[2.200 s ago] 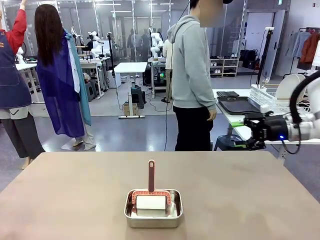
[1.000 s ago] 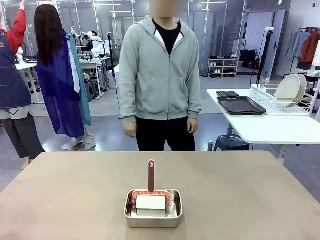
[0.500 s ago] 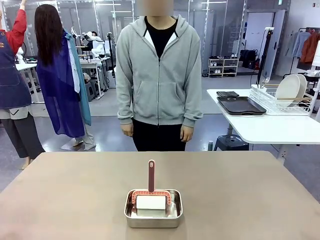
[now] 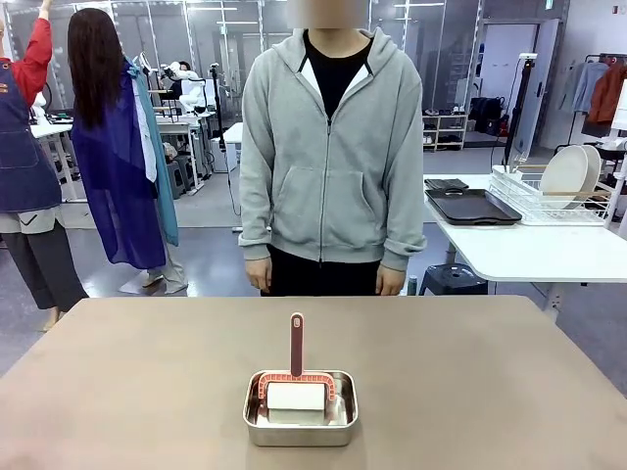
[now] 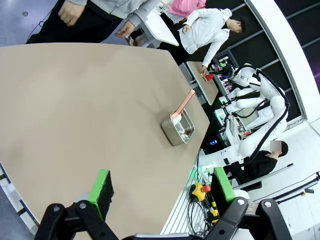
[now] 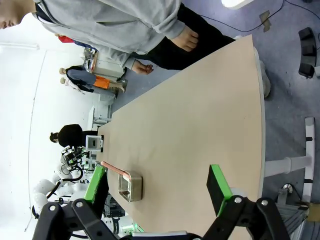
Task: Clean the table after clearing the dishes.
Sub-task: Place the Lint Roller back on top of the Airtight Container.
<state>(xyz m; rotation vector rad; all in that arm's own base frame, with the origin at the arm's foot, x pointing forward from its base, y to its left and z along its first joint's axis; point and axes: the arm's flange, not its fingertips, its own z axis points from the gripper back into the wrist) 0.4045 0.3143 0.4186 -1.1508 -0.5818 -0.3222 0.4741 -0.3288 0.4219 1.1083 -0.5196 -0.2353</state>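
The taupe table (image 4: 490,392) carries a small steel pan (image 4: 301,407) near its front middle, and a red-handled scrubber with a white pad (image 4: 296,345) stands in the pan. White plates (image 4: 566,172) stand in a wire rack on the white side table, next to dark trays (image 4: 470,207). My left gripper (image 5: 162,184) hangs open over a table edge (image 5: 75,100), with the pan (image 5: 178,129) farther off. Open too, my right gripper (image 6: 157,182) hovers above the table (image 6: 200,135), and the pan (image 6: 131,186) sits beyond its left finger. Both hold nothing.
A person in a grey hoodie (image 4: 331,157) stands at the table's far edge, hands (image 4: 390,284) down at the sides. The white side table (image 4: 529,250) stands at the back right. Other people stand at the back left.
My right arm has pulled back from the white side table. The person has turned to face the table and stepped up to its far edge. The pan has not moved.
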